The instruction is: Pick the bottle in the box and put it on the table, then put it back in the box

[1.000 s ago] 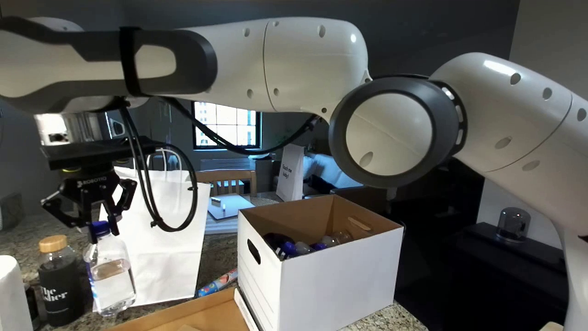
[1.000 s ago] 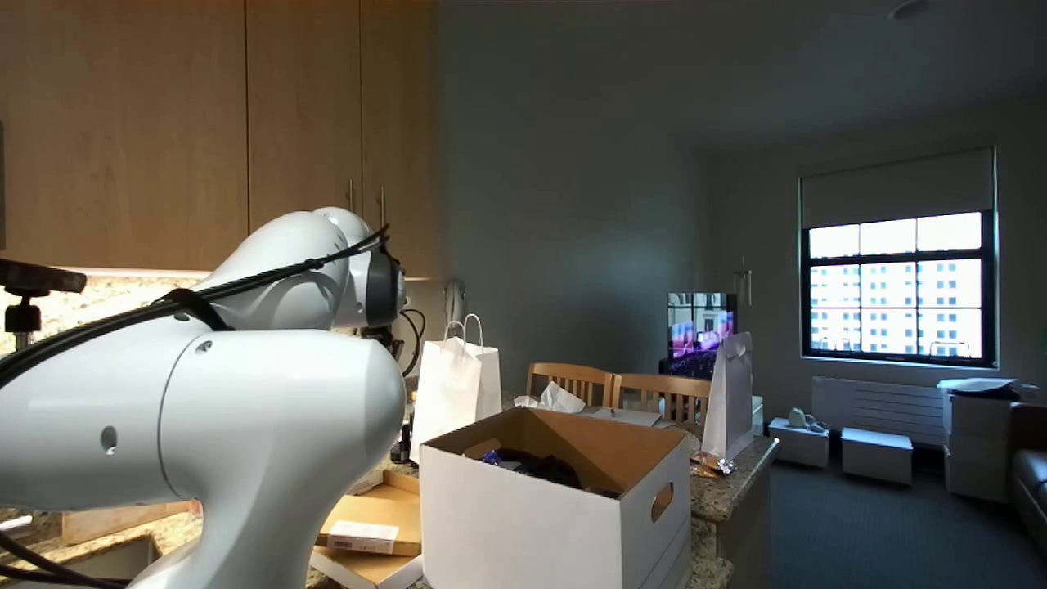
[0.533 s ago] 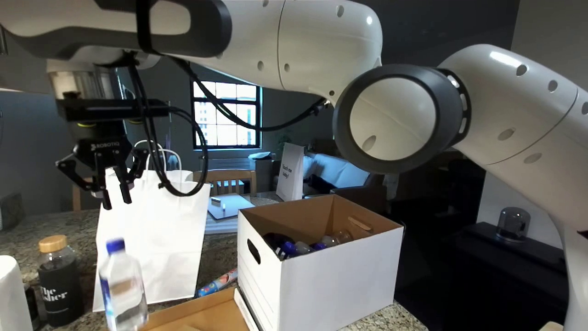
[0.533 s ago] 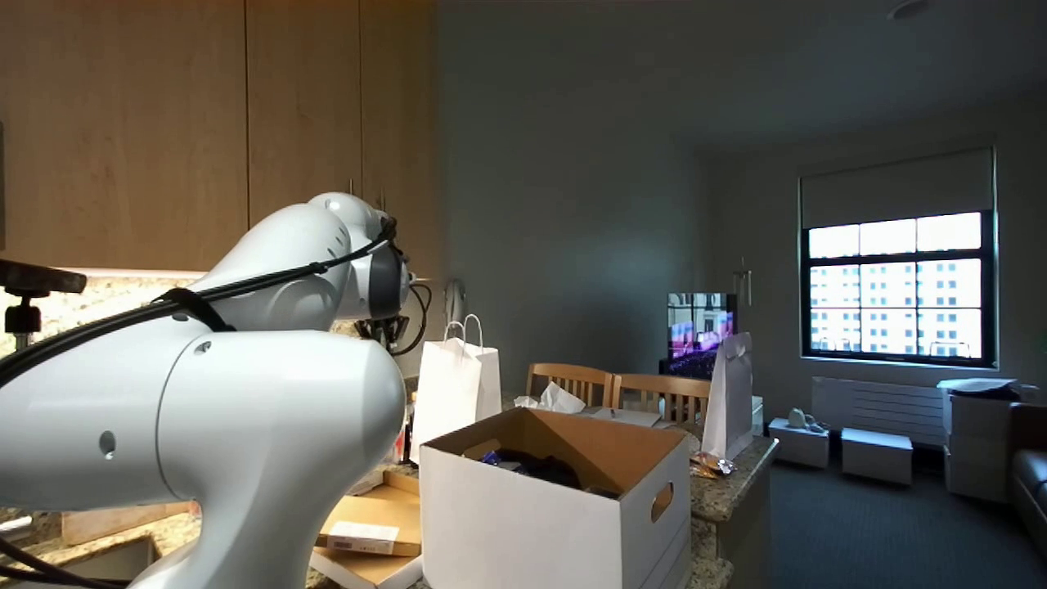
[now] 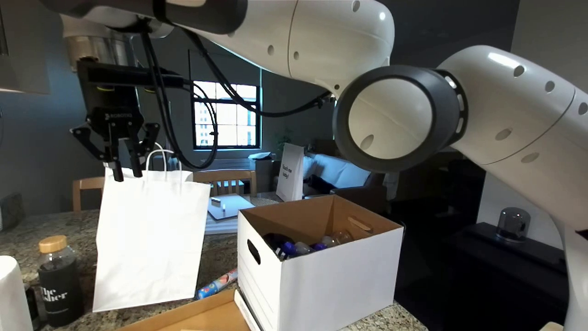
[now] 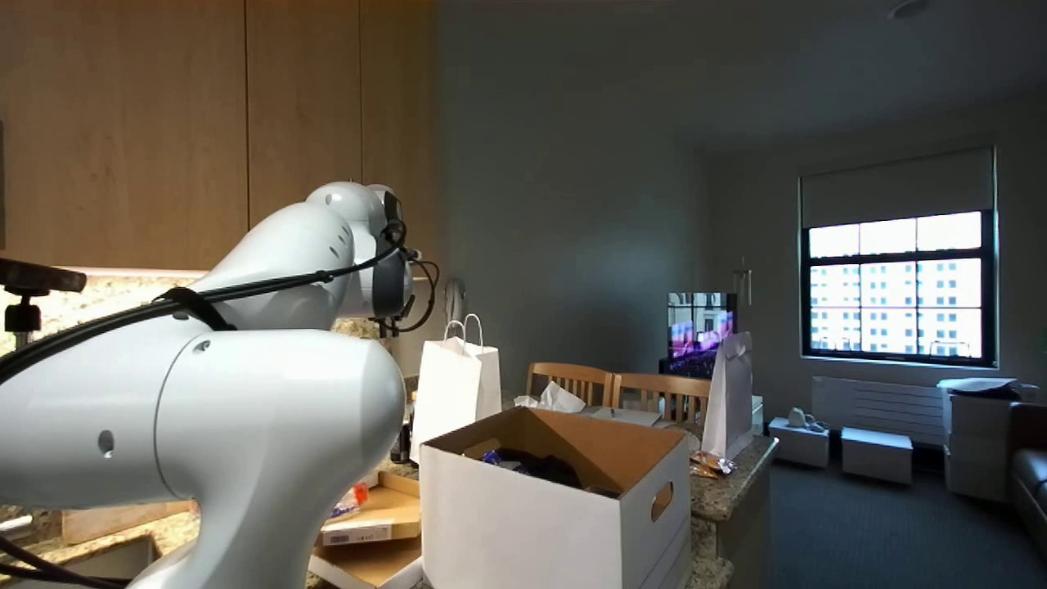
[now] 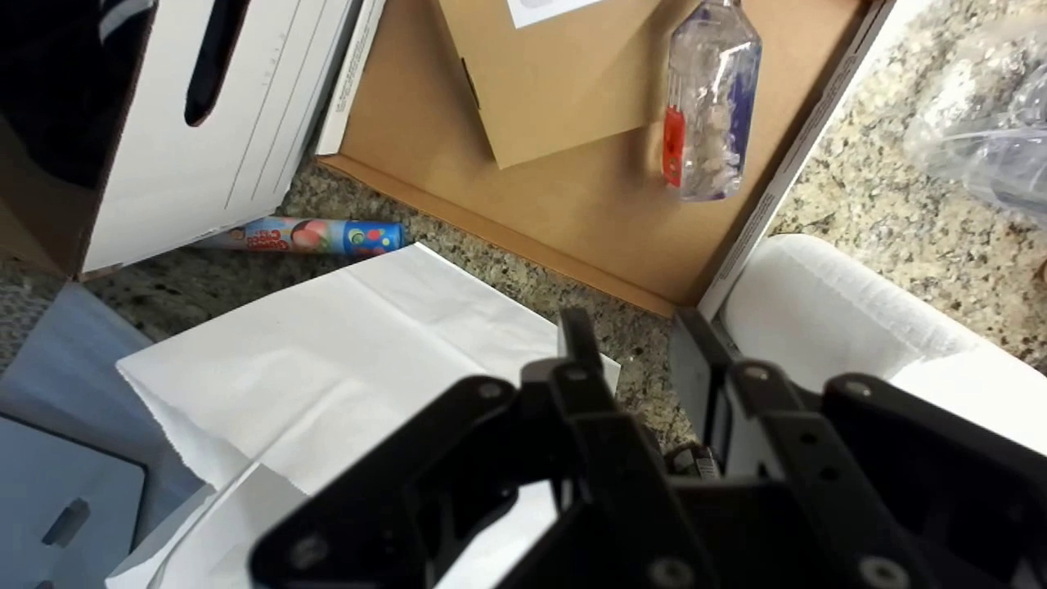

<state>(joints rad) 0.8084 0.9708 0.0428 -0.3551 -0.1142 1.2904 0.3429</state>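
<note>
"Where is the bottle (image 7: 713, 106)?"

"Near the box (image 5: 340, 276), within the shallow cardboard tray (image 7: 605, 225) set just beside it, toward the tray edge farther from the box."

"Is it standing?"

"I can't tell whether it lies flat or leans. Its neck runs out of the top of the wrist view, and I see a red patch low on its side."

"And the flat brown carton (image 7: 556, 90)?"

"In the tray too, nearer the box than the bottle is."

"What about the gripper (image 5: 127, 175)?"

"It hangs well apart from the box, to its left in an exterior view, tips above the level of the box's rim. The fingers (image 7: 581, 339) stand a little way apart; speckled counter (image 7: 642, 360) shows through the gap."

"What else is near the box?"

"A white paper bag (image 5: 151, 239) on the same side as the gripper, and a dark jar (image 5: 59, 289) with a wooden lid farther out, past the bag. A bright printed tube (image 7: 311, 236) pokes out next to the box."

"And inside the box?"

"Blue caps (image 5: 288, 249) and some clear plastic (image 5: 303, 248), partly hidden by the box's wall."
</note>
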